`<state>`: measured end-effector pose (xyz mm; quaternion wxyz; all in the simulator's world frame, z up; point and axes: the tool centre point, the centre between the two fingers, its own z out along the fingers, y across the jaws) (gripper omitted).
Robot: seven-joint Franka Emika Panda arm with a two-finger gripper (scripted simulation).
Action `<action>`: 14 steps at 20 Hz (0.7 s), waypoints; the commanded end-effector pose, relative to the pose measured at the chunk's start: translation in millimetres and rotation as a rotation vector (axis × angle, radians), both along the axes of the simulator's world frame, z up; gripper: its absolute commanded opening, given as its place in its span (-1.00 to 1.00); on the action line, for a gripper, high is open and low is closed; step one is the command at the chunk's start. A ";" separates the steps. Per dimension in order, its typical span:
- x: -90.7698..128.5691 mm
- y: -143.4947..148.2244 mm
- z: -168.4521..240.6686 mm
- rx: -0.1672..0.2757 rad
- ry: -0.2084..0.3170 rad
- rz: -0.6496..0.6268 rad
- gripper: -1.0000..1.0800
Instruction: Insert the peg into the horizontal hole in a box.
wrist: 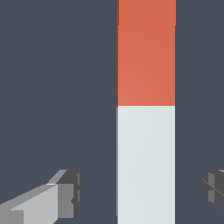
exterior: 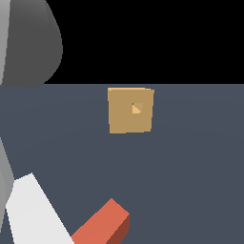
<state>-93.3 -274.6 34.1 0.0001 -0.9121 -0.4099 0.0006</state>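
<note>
The peg (wrist: 146, 57) lies flat on the dark floor, its red-orange half leading into its pale whitish half (wrist: 146, 162). My gripper (wrist: 142, 190) is open above it. One grey finger (wrist: 61, 197) and the other (wrist: 214, 189) stand on either side of the pale half, each clear of it. In the exterior view the peg's red end (exterior: 102, 223) shows at the bottom. The tan box (exterior: 130, 110) stands farther back, its small square hole (exterior: 137, 108) facing the camera, off-centre. The fingers themselves do not show in the exterior view.
A grey rounded arm part (exterior: 31, 43) fills the exterior view's upper left. A white slab (exterior: 35, 212) sits at the lower left beside the peg's red end; I cannot tell whether it belongs to the arm. Dark floor (exterior: 190, 167) lies between peg and box.
</note>
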 end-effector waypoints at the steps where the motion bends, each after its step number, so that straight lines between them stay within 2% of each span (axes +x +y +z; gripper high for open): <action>1: -0.3 -0.1 -10.2 0.000 -0.001 -0.001 0.92; 6: 0.4 -0.3 -17.3 0.000 -0.001 -0.001 0.92; 7: 0.4 -0.3 -17.3 0.000 -0.001 -0.001 -1.00; 14: 0.4 -0.3 -17.3 0.000 -0.001 -0.001 -1.00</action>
